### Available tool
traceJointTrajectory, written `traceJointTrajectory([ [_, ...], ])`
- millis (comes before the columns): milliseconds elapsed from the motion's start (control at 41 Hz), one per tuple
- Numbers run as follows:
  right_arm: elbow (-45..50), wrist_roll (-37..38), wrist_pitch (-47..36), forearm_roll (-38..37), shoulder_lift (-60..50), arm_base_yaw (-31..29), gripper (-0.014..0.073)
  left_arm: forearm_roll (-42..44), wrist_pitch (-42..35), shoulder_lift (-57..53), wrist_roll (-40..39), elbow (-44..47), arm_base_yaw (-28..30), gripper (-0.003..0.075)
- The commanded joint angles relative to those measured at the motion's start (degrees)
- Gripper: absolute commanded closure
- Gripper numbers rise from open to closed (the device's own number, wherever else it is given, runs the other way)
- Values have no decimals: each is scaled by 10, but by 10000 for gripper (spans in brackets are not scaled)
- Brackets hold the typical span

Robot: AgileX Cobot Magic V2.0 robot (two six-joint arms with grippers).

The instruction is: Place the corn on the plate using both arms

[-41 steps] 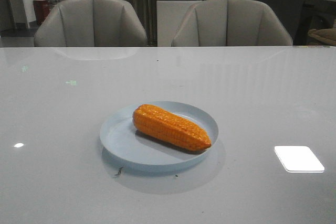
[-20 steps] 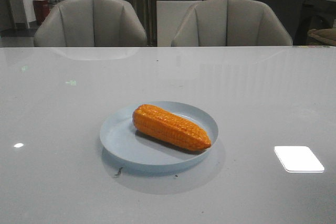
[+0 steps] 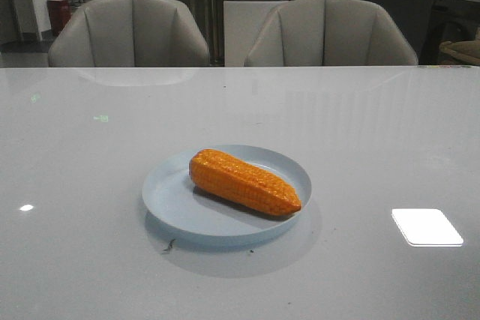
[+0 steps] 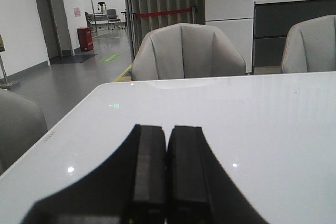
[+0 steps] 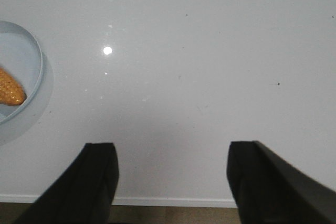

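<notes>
The orange-yellow corn (image 3: 244, 181) lies on its side in the pale-blue plate (image 3: 176, 204) at the middle of the white table, its tapered end toward the right rim. No arm shows in the front view. In the left wrist view my left gripper (image 4: 167, 129) is shut and empty, high over bare table, with no corn or plate in sight. In the right wrist view my right gripper (image 5: 173, 148) is open and empty above the table's near edge; the plate's rim (image 5: 38, 72) and the corn's tip (image 5: 10, 92) show at the side, well apart from the fingers.
Two grey chairs (image 3: 131, 31) (image 3: 330, 31) stand behind the table's far edge. A bright light reflection (image 3: 426, 226) lies on the tabletop right of the plate. The table's near edge (image 5: 173, 201) runs just under the right gripper.
</notes>
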Motion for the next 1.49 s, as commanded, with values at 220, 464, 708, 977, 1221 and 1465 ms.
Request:
traceJointTrajectory([
  [220, -21, -2, -31, 1, 1, -4, 47, -8, -44, -8, -7, 21, -3, 634],
  [464, -21, -2, -31, 1, 1, -4, 47, -8, -44, -8, -7, 21, -3, 634],
  [708, -20, -2, -30, 1, -8, -1, 47, -8, -44, -8, -7, 21, -3, 634],
  [977, 51, -2, -91, -4, -69, 28, 159, -8, -44, -8, -7, 21, -2, 634],
  [1221, 223, -2, -342, -4, -192, 71, 429, -8, -44, -8, -7, 21, -2, 634],
  [1465, 375, -2, -519, -4, -347, 71, 573, -8, -44, -8, -7, 21, -2, 634],
])
